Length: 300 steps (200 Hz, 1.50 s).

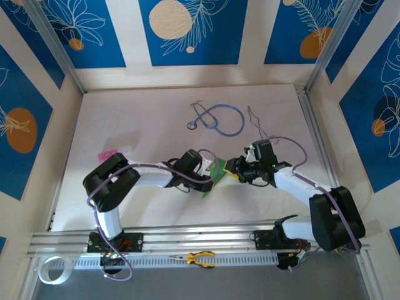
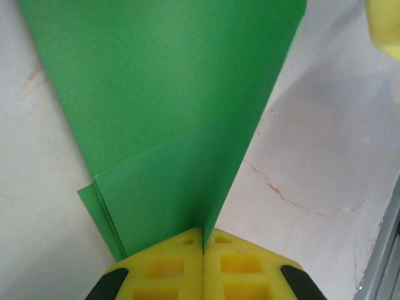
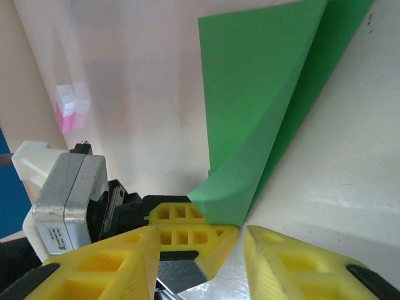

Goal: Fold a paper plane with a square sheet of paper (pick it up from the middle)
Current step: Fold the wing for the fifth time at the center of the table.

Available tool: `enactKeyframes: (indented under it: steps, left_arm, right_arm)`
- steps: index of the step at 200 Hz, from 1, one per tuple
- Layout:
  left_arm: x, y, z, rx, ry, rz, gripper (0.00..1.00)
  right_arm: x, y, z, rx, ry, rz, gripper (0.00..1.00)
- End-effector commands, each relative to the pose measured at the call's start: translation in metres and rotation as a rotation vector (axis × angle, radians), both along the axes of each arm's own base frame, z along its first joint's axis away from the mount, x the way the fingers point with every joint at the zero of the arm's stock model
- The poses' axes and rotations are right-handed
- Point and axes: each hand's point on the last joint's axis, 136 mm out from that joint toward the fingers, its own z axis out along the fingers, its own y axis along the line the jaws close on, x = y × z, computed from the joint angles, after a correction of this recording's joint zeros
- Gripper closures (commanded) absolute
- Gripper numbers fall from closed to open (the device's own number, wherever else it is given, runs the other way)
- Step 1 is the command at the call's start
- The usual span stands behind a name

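White table (image 1: 137, 119): green paper (image 2: 175, 112) pinched in left gripper (image 2: 203, 242); right gripper (image 3: 200, 247) spread, adjacent.

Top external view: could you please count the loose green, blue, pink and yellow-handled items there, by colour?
Green: 1, folded sheet of paper
Blue: 1, stethoscope
Pink: 1, small pink and white piece
Yellow-handled: 1, pliers
Total: 4

Green paper (image 2: 169, 94): top beyond frame edge, L wrist view.
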Motion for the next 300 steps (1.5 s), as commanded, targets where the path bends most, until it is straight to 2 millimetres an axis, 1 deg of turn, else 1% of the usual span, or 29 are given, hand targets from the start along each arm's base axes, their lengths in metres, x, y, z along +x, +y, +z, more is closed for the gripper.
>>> enactKeyframes:
  steps: [1, 12, 39, 62, 88, 117, 142, 162, 196, 223, 261, 279, 300]
  left_arm:
    - [-0.006, -0.003, -0.002, -0.046, 0.083, -0.008, 1.0]
    - [-0.006, -0.004, -0.002, -0.054, 0.104, -0.003, 1.0]
    - [-0.005, -0.007, 0.0, -0.09, 0.148, 0.013, 1.0]
    - [-0.002, -0.004, -0.003, -0.072, 0.16, 0.04, 1.0]
    - [-0.001, -0.008, 0.0, -0.105, 0.204, 0.054, 1.0]
    - [0.003, -0.01, 0.001, -0.154, 0.249, 0.092, 1.0]
    - [0.008, -0.01, 0.001, -0.183, 0.274, 0.118, 1.0]
    - [0.008, -0.008, -0.003, -0.172, 0.282, 0.123, 1.0]
    - [0.009, -0.008, -0.001, -0.192, 0.305, 0.143, 1.0]
    - [0.012, -0.01, 0.002, -0.244, 0.332, 0.175, 1.0]
    - [0.01, -0.009, 0.002, -0.277, 0.358, 0.199, 1.0]
    - [0.009, -0.007, -0.002, -0.266, 0.375, 0.21, 1.0]
    - [0.009, -0.007, -0.001, -0.267, 0.386, 0.215, 1.0]
  right_arm:
    - [-0.005, 0.01, 0.0, 0.034, -0.007, 0.069, 0.62]
    - [-0.005, 0.013, -0.001, 0.029, -0.013, 0.088, 0.64]
    - [-0.007, 0.013, -0.008, -0.005, -0.013, 0.102, 0.74]
    - [-0.009, 0.013, -0.013, -0.008, -0.015, 0.11, 0.82]
    - [-0.01, 0.012, -0.017, -0.011, -0.021, 0.115, 0.87]
    - [-0.011, 0.012, -0.019, -0.015, -0.016, 0.129, 0.91]
    - [-0.012, 0.013, -0.023, -0.018, -0.011, 0.138, 0.92]
    - [-0.012, 0.014, -0.025, -0.016, -0.013, 0.148, 0.92]
    - [-0.01, 0.015, -0.026, -0.005, -0.022, 0.15, 0.93]
    - [-0.006, 0.015, -0.026, 0.016, -0.038, 0.146, 0.93]
    - [0.0, 0.022, -0.025, 0.067, -0.051, 0.166, 0.93]
    - [0.002, 0.025, -0.026, 0.075, -0.053, 0.177, 0.93]
    - [0.006, 0.03, -0.025, 0.09, -0.057, 0.197, 0.93]
